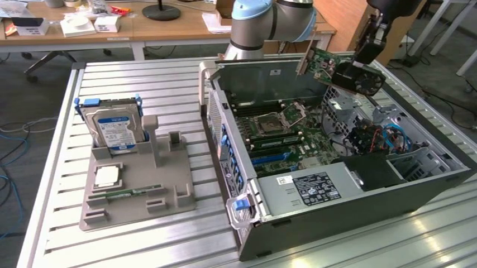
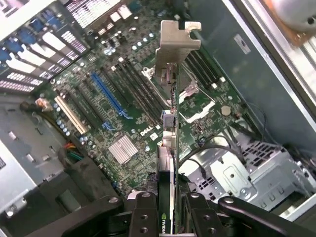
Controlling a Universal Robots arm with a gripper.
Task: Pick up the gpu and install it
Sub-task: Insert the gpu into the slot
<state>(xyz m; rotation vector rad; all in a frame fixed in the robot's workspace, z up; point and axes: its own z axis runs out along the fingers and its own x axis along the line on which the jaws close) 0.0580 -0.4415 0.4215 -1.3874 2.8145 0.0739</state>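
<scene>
Grip: we see the black two-fingered gripper (image 2: 167,210) clamped on the gpu (image 2: 170,126), a thin dark-and-green circuit card with a silver metal bracket | Place: we find the gpu held edge-on above the green motherboard (image 2: 113,111) of the open dark-grey computer case (image 1: 358,218)

Slatted metal bench (image 1: 149,234) on a grey floor (image 1: 30,92). Behind, a wooden desk (image 1: 160,29) carries white boxes (image 1: 78,25) and a round black base (image 1: 161,12). Blue cables (image 1: 9,139) lie beside the bench.

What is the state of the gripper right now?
Gripper: closed on the graphics card, held above the open computer case.
</scene>
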